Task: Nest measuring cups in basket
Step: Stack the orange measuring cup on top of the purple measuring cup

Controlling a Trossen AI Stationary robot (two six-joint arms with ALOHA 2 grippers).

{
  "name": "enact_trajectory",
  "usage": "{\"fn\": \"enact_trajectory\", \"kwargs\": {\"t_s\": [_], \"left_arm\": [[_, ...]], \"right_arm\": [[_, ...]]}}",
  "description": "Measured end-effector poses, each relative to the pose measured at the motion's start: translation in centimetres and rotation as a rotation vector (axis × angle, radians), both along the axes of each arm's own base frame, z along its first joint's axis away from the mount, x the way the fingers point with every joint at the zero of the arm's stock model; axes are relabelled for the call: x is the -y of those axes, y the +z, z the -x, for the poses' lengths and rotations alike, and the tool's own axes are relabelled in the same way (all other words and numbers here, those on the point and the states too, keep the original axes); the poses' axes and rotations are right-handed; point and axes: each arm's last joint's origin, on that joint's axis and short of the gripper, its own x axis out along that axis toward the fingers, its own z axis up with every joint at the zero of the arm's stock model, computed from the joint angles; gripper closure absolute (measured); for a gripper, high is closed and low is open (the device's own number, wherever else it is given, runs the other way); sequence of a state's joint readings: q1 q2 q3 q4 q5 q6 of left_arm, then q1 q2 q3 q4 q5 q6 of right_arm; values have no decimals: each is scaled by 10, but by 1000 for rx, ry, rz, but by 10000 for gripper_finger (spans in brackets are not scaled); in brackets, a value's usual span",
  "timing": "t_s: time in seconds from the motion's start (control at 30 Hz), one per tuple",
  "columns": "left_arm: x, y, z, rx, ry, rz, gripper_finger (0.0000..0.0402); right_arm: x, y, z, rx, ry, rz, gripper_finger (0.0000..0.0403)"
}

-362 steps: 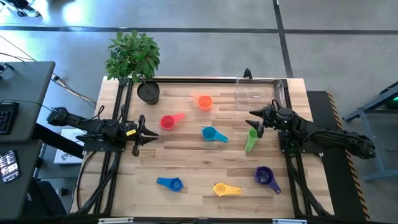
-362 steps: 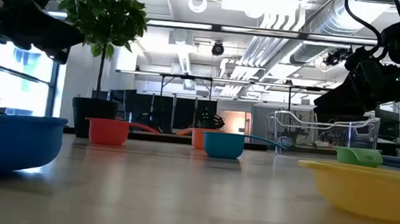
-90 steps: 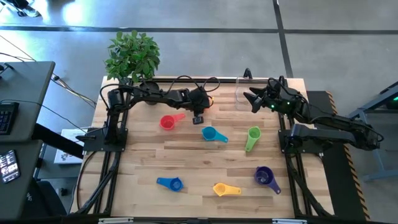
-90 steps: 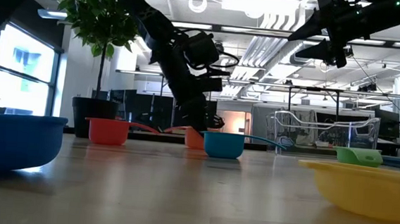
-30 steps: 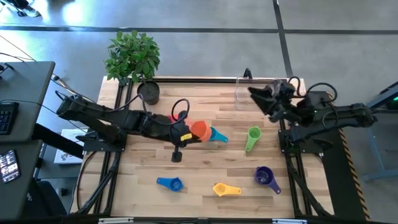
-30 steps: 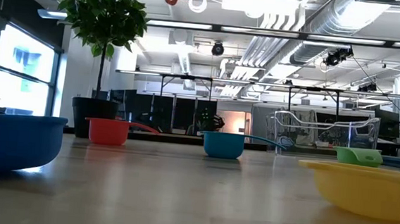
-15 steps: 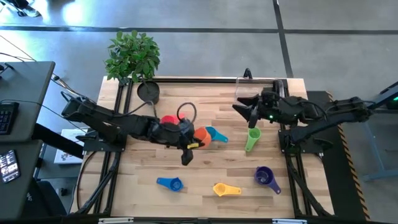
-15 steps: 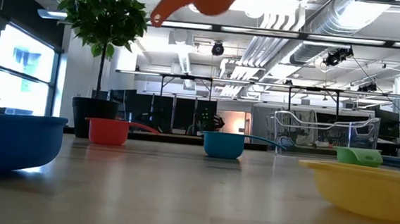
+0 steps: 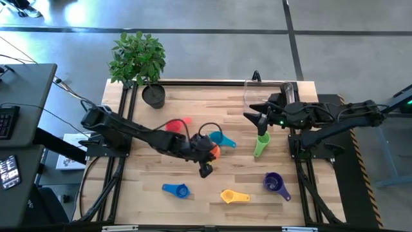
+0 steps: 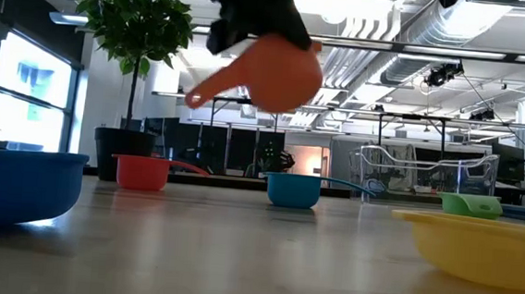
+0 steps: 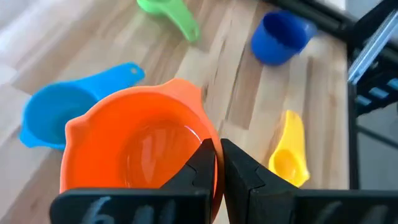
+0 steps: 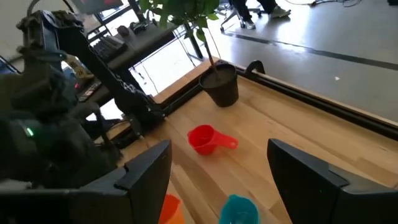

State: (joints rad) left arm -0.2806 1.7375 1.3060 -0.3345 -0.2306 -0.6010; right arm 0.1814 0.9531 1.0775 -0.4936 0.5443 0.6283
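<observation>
One orange measuring cup (image 11: 140, 149) is held above the table (image 9: 193, 177), its rim pinched by the closed left gripper (image 11: 217, 167).
It is carried over mid-table, beside the teal cup (image 9: 217, 138); the right gripper (image 9: 255, 118), fingers spread and empty, is held near the clear basket (image 9: 265, 94), above the green cup (image 9: 261, 144).

I've got the wooden table (image 9: 193, 174) in view — a leafy potted plant (image 9: 138, 58) in its black round pot (image 9: 154, 96) stands at the far left corner, and a dark desk with a keyboard (image 9: 8, 122) sits well off to the left.
</observation>
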Motion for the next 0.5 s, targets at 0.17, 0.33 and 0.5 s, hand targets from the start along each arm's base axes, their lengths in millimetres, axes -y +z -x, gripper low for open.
{"fn": "enact_trajectory", "kwargs": {"t_s": [0.17, 0.33, 0.5], "left_arm": [[5, -29, -12, -56, -1, 6, 396], [7, -52, -18, -120, -4, 4, 396], [9, -62, -21, -137, -7, -1, 396]], "right_arm": [[0, 0, 0, -6, 5, 4, 146], [-1, 0, 0, -8, 24, -1, 146], [-1, -1, 0, -7, 44, -16, 146]]}}
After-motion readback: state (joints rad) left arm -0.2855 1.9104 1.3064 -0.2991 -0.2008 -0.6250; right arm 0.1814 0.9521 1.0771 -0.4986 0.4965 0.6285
